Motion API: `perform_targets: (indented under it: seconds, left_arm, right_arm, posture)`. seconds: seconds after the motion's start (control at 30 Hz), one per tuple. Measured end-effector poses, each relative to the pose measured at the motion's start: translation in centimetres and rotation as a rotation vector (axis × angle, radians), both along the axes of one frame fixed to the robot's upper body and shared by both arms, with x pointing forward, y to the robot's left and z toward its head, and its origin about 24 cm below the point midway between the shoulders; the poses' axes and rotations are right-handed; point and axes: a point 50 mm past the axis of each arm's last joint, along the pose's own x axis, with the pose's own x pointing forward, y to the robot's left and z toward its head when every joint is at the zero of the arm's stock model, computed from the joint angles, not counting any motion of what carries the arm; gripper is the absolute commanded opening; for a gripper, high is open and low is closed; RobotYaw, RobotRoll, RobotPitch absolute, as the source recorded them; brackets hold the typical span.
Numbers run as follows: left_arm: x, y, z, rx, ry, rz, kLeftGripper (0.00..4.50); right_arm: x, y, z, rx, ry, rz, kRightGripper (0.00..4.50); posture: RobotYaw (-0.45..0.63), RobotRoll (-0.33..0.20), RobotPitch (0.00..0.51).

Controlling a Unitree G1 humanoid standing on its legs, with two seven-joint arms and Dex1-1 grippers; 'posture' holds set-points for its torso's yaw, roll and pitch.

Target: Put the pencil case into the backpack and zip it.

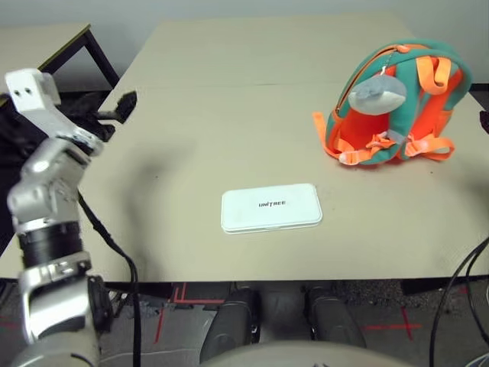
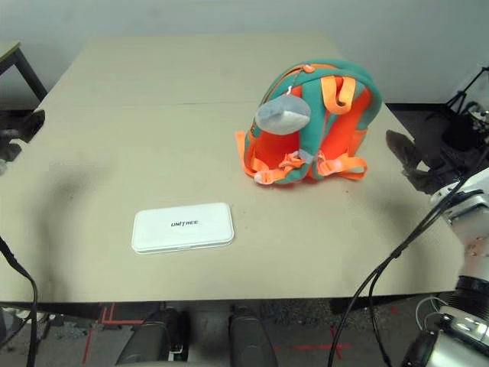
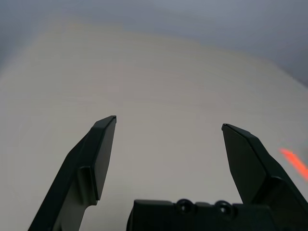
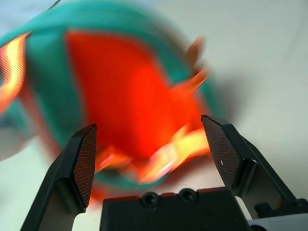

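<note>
The white pencil case (image 1: 271, 207) with dark "UNITREE" lettering lies flat near the table's front edge, in the middle. The teal backpack (image 1: 397, 103) stands at the right rear, its orange back panel and straps facing me and a grey plush charm (image 1: 377, 94) hanging on its front. My left gripper (image 1: 126, 103) hovers open over the table's left edge, far from the case; the left wrist view shows its fingers (image 3: 101, 154) spread over bare tabletop. My right gripper (image 2: 405, 157) is open just right of the backpack (image 4: 125, 96), pointing at it and holding nothing.
The beige table (image 1: 229, 130) has its front edge close below the case. A second table (image 1: 38, 42) stands at the back left. Black cables (image 2: 397, 252) hang off the right arm, and another cable (image 1: 114, 245) off the left.
</note>
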Motion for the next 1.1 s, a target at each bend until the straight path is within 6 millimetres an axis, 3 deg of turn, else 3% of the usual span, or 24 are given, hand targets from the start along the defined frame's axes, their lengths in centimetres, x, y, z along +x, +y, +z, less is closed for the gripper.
perform_targets:
  seconds: [0.3,0.47,0.77,0.87,1.1]
  left_arm:
    - [-1.3,-3.0,0.3,-0.27,0.315,-0.309,4.5]
    - [-2.0,-5.2,-2.3,-0.38,0.467,-0.432,4.5]
    - [-4.3,-4.0,-6.5,-0.449,0.66,-0.42,4.5]
    - [-4.8,-3.8,-7.3,-0.477,0.711,-0.44,4.5]
    - [-5.2,-4.8,-9.1,-0.508,0.821,-0.508,4.5]
  right_arm:
    - [-0.6,5.8,0.2,0.165,0.194,0.372,4.44]
    - [0.3,9.4,-2.0,0.201,0.294,0.508,4.44]
    - [0.5,11.8,-4.2,0.195,0.403,0.579,4.44]
    - [0.6,12.2,-4.6,0.193,0.425,0.589,3.95]
    - [0.6,13.6,-6.6,0.21,0.535,0.644,1.73]
  posture:
    - [-0.05,0.0,0.126]
    - [-0.03,0.0,0.128]
    - [-0.02,0.0,0.135]
    - [-0.02,0.0,0.139]
    - [-0.03,0.0,0.143]
